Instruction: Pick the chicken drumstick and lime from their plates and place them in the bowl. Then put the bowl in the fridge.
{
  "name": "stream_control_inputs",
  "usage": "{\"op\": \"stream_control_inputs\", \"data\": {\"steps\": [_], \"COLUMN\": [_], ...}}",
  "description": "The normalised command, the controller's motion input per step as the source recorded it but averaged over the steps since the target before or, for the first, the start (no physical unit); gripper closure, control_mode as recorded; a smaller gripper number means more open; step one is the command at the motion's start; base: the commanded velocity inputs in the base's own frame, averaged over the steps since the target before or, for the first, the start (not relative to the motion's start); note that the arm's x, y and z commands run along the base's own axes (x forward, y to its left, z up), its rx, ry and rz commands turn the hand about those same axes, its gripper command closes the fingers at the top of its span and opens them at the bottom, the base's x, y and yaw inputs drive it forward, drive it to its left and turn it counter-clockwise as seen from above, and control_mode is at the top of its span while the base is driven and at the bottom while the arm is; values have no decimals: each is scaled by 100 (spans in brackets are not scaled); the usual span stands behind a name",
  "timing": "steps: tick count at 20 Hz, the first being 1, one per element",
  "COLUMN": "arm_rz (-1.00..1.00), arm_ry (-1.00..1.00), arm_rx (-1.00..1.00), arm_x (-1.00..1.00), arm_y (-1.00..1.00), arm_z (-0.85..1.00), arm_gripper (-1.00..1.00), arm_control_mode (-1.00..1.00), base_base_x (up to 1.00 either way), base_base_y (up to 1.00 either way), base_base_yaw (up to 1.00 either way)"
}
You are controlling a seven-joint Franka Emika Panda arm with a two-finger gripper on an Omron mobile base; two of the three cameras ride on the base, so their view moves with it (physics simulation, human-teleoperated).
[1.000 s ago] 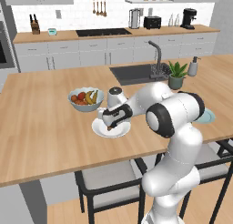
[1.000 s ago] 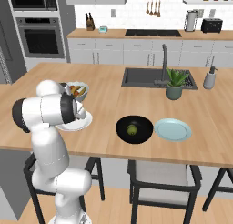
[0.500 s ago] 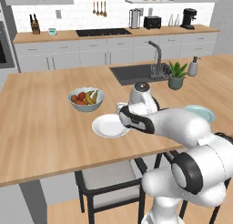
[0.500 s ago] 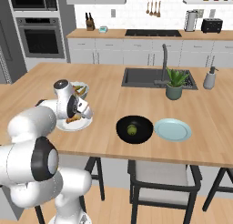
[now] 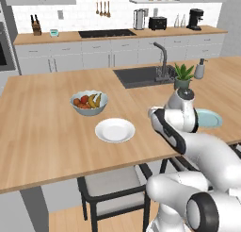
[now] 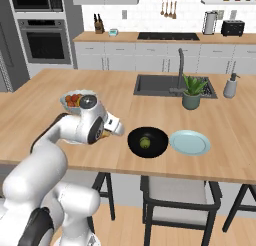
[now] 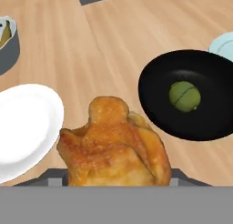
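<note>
Chicken drumstick [image 7: 116, 148] gripped in the claw [image 7: 119, 175], above the counter, between white plate [image 7: 22, 127] and black bowl [image 7: 191, 93]

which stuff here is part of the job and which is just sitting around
In the job: chicken drumstick held in the gripper; lime in the black bowl; white plate; blue-green plate.

Lying about: fruit bowl, potted plant, soap dispenser.
</note>
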Motion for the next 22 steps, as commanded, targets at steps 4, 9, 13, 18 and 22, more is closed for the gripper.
{"op": "stream_control_inputs", "data": {"steps": [4, 9, 13, 18, 22], "arm_rz": [9, 9, 7, 7, 15], "arm_ry": [0, 5, 13, 16, 12], "arm_rx": [-1, -6, -9, -2, 0], "arm_x": [-3, 10, 45, 32, 21], "arm_y": [-97, -72, -38, -47, -49], "arm_z": [27, -1, -1, -9, -36], "arm_gripper": [100, 100, 100, 100, 100], "arm_control_mode": [-100, -100, -100, -100, -100], "base_base_x": [0, 0, 0, 0, 0], "base_base_y": [0, 0, 0, 0, 0], "base_base_yaw": [0, 0, 0, 0, 0]}}
